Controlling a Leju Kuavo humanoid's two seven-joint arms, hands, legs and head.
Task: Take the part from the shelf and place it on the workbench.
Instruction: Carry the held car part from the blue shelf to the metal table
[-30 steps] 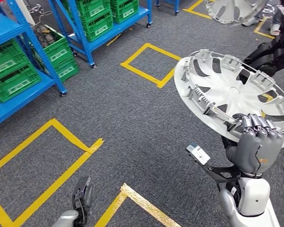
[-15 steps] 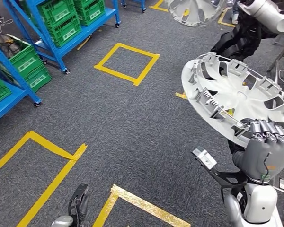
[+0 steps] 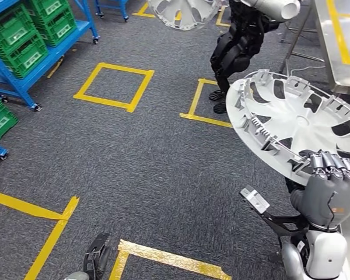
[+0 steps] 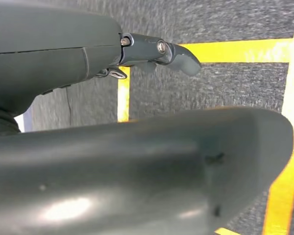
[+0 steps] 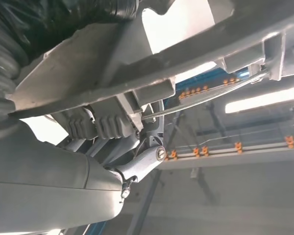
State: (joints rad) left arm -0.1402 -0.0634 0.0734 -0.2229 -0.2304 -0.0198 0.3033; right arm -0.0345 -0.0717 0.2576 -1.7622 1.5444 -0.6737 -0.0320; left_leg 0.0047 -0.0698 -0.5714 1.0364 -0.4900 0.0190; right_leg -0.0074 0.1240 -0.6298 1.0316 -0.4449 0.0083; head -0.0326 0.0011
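Note:
The part is a silver wheel cover [image 3: 296, 125], inner side up and tilted, held above the floor at the right of the head view. My right hand [image 3: 329, 189] grips its near rim, fingers curled over the edge. The right wrist view looks up at the cover's ribbed underside [image 5: 212, 44] beside my right hand [image 5: 64, 186]. My left hand [image 3: 97, 259] hangs low by the floor with nothing in it; in the left wrist view the left hand [image 4: 138, 161] has its fingers apart above yellow tape. The workbench [image 3: 340, 46], a metal top with yellow tape, is at the far right.
Another dark-legged robot [image 3: 239, 41] stands ahead beside the workbench, carrying a second wheel cover [image 3: 184, 11]. Blue shelves [image 3: 14, 81] with green crates [image 3: 14, 41] stand at the far left. Yellow tape squares [image 3: 114, 84] mark the grey carpet.
The whole view has swung to the right: the shelves slid off to the left, and the workbench and the other robot came in. My right hand still holds the wheel cover.

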